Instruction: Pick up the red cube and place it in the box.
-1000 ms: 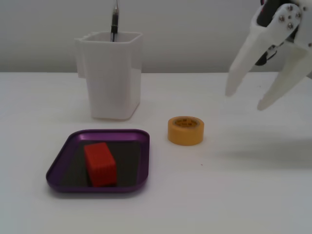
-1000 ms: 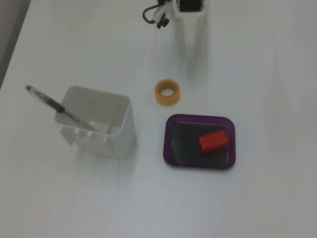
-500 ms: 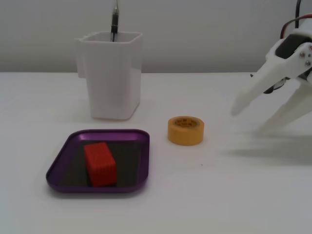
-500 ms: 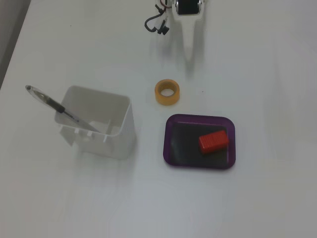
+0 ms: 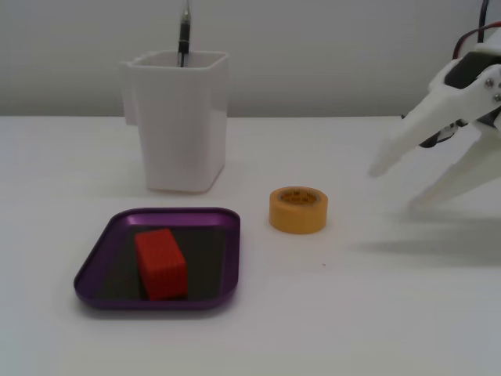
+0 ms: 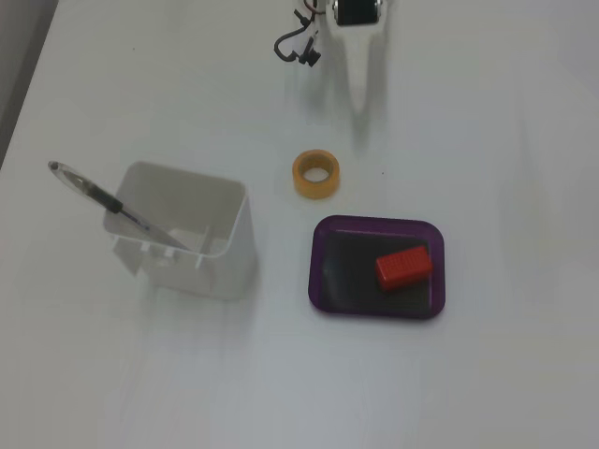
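Note:
The red cube (image 5: 160, 263) stands inside the box (image 5: 102, 270), a shallow purple tray at the front left in a fixed view. It rests on the dark bottom, slightly left of centre. In the other fixed view the cube (image 6: 403, 268) sits in the right half of the box (image 6: 323, 281). My white gripper (image 5: 395, 188) is at the far right, above the table, open and empty, well away from the box. Its fingers point down and to the left.
A yellow tape roll (image 5: 298, 210) lies between the box and the gripper; it also shows in the other fixed view (image 6: 315, 175). A tall white container (image 5: 180, 121) with a pen (image 5: 184, 35) stands behind the box. The arm's wrist and cables (image 6: 354, 11) are at the top edge.

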Controlling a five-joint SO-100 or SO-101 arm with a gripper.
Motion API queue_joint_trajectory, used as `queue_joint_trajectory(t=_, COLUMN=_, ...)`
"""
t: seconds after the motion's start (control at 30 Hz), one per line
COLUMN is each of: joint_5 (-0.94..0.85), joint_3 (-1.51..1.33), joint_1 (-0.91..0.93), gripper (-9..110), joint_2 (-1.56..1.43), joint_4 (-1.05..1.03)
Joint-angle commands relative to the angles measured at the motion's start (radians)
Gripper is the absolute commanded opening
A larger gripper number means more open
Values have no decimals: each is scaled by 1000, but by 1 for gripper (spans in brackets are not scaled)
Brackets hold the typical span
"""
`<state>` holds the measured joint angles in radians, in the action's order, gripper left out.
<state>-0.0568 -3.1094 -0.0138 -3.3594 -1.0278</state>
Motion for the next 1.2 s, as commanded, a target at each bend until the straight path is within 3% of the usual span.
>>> queue_joint_trajectory(t=0.0, joint_5=3, joint_3=-12, joint_1=-6, gripper=-1, joint_2=-91, joint_4=-14)
queue_joint_trajectory(t=1.17, joint_5=-2, joint_3=-12, joint_1=-6, gripper=1, joint_2=-91, joint_4=-3)
